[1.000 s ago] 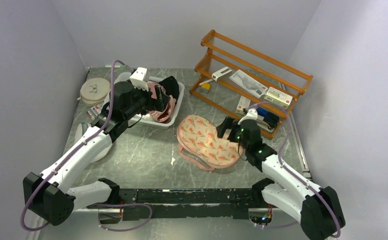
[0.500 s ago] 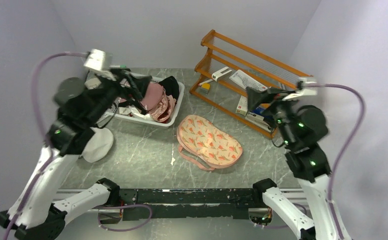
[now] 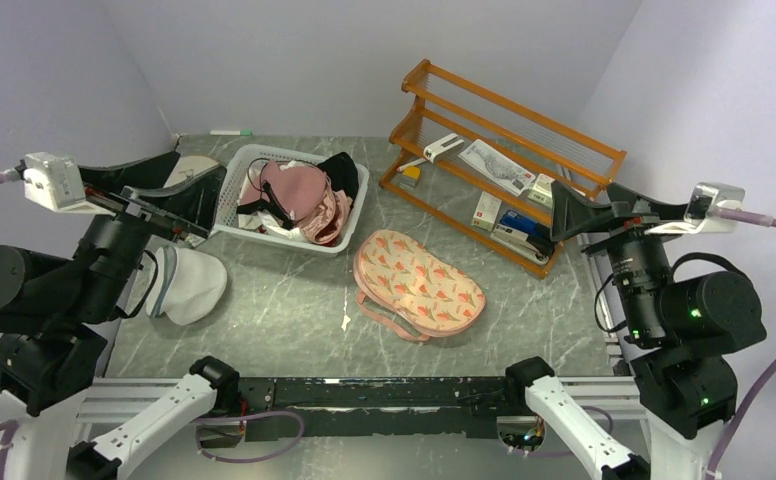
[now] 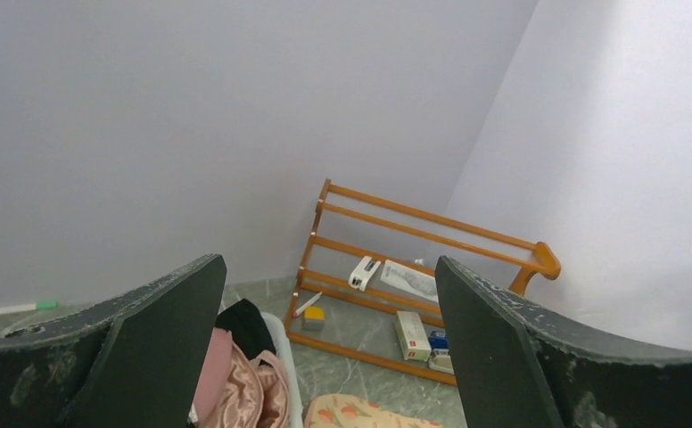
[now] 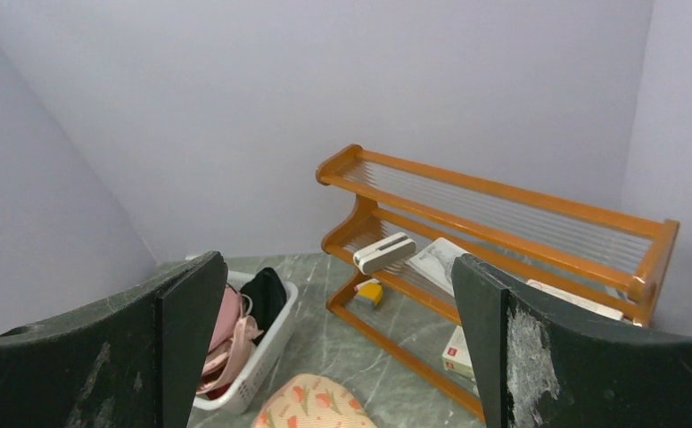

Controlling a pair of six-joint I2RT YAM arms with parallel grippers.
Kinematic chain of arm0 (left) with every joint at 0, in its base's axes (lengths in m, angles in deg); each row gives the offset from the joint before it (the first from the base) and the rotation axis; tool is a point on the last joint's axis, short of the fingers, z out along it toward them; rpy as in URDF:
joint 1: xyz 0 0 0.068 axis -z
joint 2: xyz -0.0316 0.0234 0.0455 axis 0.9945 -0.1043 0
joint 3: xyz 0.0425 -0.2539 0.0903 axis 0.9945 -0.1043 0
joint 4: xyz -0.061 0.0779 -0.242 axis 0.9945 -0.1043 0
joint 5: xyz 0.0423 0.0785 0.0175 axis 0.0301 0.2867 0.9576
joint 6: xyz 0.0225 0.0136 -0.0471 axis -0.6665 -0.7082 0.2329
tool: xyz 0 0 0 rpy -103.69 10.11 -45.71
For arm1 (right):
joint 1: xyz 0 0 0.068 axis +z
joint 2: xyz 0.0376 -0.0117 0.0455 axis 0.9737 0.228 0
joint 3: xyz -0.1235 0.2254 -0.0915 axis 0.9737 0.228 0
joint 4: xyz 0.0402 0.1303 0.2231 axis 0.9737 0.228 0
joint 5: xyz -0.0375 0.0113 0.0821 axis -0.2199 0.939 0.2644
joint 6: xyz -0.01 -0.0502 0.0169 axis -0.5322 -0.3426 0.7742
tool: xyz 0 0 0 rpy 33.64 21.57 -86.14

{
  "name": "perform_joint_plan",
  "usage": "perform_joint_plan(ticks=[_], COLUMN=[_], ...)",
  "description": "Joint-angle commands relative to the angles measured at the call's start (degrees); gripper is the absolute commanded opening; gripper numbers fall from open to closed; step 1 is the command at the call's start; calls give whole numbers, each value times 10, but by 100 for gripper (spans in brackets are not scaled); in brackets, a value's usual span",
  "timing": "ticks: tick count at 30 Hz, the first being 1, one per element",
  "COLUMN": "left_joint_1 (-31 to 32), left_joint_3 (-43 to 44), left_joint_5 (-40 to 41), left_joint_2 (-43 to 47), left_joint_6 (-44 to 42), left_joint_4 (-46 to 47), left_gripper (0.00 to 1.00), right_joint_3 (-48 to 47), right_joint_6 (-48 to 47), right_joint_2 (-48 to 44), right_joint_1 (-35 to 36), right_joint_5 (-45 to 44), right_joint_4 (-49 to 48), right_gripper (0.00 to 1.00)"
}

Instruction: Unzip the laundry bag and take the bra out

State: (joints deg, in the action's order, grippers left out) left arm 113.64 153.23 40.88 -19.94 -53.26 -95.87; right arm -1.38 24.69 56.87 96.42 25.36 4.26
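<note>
While the left gripper and right gripper gaped wide and empty, the laundry bag lay lengthwise from far-left to near-right.

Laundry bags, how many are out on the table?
3: the peach printed laundry bag in the middle, a white mesh bag at the left, and a round cream one behind it. The laundry basket could hide more.

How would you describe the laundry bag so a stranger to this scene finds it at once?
Find the orange wooden rack at the back right. On the grey tabletop just in front of it lies the laundry bag. It is peanut-shaped and peach with small orange-red print and pink edging, unlike the plain white mesh bag at the left.
</note>
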Motion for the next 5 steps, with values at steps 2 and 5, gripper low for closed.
perform_joint_plan(ticks=[2,5], left_joint_1=[2,2], left_joint_3=[-23,-20], left_joint_5=[39,32], left_joint_2=[-7,-15], left_joint_6=[9,22], left_joint_4=[-23,-42], left_gripper=[99,99], right_joint_3=[25,75], right_joint_6=[4,13], right_joint_2=[-24,-46], right_joint_1=[-3,-2], right_joint_5=[-49,-91], right_joint_4=[30,15], right_gripper=[100,100])
